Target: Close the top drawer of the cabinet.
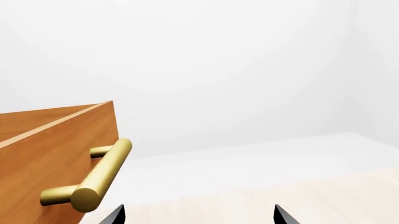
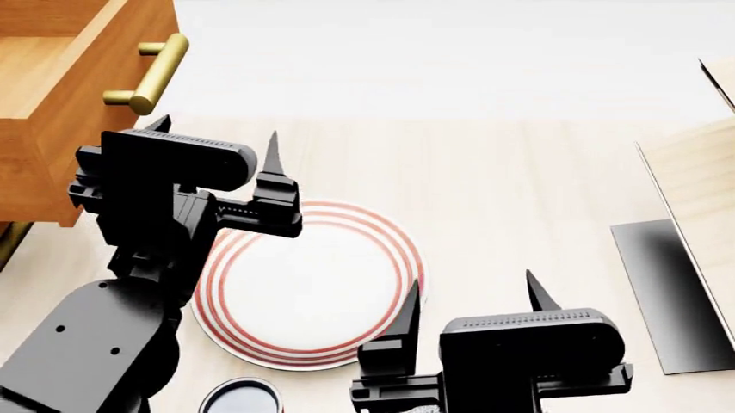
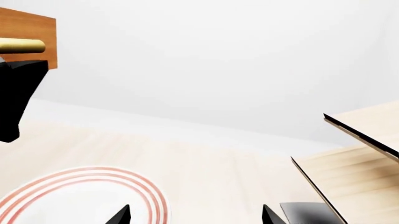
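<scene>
The top drawer (image 2: 81,95) is an orange-brown wooden box standing pulled out at the head view's upper left, with a brass bar handle (image 2: 151,73) on its flat front. It also shows in the left wrist view (image 1: 56,149) with its handle (image 1: 100,177) close by. The rest of the cabinet is mostly out of view. My left gripper (image 2: 216,142) is open and empty, just below and in front of the handle, not touching it. Its fingertips (image 1: 117,215) show in the left wrist view. My right gripper (image 2: 471,310) is open and empty, low in the head view.
A white plate with red rings (image 2: 305,284) lies on the pale floor between my arms; it also shows in the right wrist view (image 3: 81,196). A dark round object (image 2: 241,397) sits by its near edge. A pale plywood structure on a dark base (image 2: 689,224) stands at the right.
</scene>
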### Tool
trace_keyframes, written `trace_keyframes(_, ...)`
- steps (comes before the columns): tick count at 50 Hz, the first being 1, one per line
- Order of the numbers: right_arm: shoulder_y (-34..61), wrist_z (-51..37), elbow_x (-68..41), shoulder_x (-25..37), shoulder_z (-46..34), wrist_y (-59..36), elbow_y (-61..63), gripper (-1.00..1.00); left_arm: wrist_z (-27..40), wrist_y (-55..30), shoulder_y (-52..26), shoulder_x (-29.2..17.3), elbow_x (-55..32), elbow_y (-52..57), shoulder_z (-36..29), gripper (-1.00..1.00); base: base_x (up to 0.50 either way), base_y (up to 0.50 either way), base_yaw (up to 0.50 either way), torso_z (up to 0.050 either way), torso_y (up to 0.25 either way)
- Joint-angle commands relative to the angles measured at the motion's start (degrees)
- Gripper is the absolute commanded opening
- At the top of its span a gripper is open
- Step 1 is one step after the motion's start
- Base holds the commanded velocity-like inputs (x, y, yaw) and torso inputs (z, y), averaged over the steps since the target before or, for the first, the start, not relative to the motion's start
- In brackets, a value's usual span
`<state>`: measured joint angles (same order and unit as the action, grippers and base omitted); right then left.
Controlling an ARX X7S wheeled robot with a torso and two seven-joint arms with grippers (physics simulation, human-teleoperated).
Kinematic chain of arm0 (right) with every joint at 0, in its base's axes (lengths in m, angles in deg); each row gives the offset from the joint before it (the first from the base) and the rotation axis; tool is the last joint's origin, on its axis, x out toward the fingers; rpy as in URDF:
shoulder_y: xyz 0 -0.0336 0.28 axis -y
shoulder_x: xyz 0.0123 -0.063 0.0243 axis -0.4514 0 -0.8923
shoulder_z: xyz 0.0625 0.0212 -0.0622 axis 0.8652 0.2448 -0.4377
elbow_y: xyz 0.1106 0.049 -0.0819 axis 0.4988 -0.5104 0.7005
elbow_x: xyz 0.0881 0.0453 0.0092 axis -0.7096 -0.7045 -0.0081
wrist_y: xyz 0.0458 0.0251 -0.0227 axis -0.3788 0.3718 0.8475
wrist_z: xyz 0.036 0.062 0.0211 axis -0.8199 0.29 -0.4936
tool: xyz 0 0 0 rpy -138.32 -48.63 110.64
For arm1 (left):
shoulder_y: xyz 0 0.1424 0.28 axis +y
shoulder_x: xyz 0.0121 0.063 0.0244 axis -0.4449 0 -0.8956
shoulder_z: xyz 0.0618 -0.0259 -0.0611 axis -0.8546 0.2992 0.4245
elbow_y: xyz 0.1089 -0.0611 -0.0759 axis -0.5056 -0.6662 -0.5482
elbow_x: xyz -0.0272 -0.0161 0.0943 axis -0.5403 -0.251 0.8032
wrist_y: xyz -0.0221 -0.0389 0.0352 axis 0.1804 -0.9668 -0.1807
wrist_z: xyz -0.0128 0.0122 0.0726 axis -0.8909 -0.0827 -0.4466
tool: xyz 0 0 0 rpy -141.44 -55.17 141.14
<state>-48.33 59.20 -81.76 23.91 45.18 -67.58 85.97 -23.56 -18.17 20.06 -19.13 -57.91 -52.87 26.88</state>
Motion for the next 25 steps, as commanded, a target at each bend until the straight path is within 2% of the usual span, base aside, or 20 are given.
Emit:
trace_keyframes(1, -0.6, -0.2, 0.3, 0.4, -2.0, 1.5, -1.7, 1.0, 1.4, 6.3, -10.5, 0.6, -2.1, -18.1, -2.4, 1.0, 0.0, 0.0, 0.0, 0.0, 0.0)
trace_keyframes(6, -0.6, -0.3, 0.1, 0.9, -1.7, 0.6, -0.4, 1.0, 1.6, 4.9, -9.6, -0.6, -3.6, -15.1, -2.8, 1.0, 0.0, 0.0, 0.0, 0.0, 0.0)
trace_keyframes(25, -0.9, -1.1, 0.2, 1.1, -3.1, 2.4, -2.8, 1.0, 5.2, 4.0, -14.4, -6.4, -4.8, -20.0, 2.1, 1.0, 0.0, 0.0, 0.0, 0.0, 0.001)
